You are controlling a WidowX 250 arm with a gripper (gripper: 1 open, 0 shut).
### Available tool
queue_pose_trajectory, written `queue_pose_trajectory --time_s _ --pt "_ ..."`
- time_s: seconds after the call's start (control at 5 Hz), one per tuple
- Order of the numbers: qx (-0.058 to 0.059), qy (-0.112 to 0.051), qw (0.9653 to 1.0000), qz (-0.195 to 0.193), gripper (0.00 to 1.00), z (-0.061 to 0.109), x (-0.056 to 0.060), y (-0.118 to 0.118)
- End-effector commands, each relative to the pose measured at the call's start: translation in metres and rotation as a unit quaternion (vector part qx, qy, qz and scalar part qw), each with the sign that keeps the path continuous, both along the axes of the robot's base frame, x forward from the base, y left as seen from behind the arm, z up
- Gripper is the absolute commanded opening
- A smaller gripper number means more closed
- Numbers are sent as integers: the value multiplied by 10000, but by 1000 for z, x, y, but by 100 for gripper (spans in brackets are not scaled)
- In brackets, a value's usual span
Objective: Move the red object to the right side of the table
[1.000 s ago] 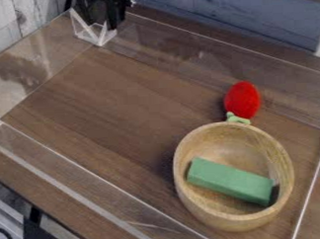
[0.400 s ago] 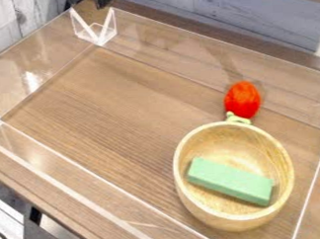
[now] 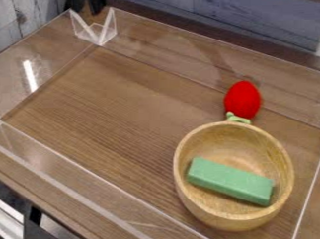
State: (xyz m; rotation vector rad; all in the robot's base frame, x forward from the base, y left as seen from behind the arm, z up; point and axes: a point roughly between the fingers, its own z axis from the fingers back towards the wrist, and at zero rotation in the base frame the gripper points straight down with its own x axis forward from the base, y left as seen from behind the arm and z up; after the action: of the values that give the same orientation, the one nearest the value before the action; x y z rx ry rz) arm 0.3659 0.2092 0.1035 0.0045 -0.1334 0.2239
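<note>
Small bright red rounded strawberry-like toy [image 3: 241, 97] lies on the brown wood-grain table [image 3: 116, 108], in the right part of the picture, about mid-depth, near the far clear acrylic wall [image 3: 318, 136]. Its little green leafy end [image 3: 237, 117] points toward the camera and sits right at the far rim of the round light wooden bowl [image 3: 185, 155]. Touching the rim or just beside it: cannot tell. The toy is outside the bowl, not in it. Inside the bowl lies a green rectangular block [image 3: 231, 181], flat on the bowl floor.

Only a dark sliver of the hand [image 3: 88, 1] shows at the top edge, above the far-left corner of the acrylic walls [image 3: 94, 30]. Its fingers are cut off by the frame, so I cannot tell whether it is released or clenched. Nothing red is up there, so it does not hold the toy.

Key relation: the toy lies well apart from the hand, diagonally across the table, to the right and nearer the camera as seen here. Its long axis runs roughly far-to-near, leaning a little left at the green end. Judgement: the grasp is not yet made, and the hand has most of the table to cross. The bowl rim crowds the green end, so gripping across the red body looks safer.
</note>
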Motion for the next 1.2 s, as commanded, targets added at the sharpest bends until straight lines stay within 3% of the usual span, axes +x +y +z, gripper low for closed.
queue_pose_trajectory --time_s 0.0,0.2,0.6,1.0 --pt "97 -365 9992 151 100 16 2 1" --pt "73 -406 9989 242 100 6 -2 -2" --pt "131 -442 9962 740 100 2 7 -5" --pt "178 -421 9949 903 100 -25 6 -3"
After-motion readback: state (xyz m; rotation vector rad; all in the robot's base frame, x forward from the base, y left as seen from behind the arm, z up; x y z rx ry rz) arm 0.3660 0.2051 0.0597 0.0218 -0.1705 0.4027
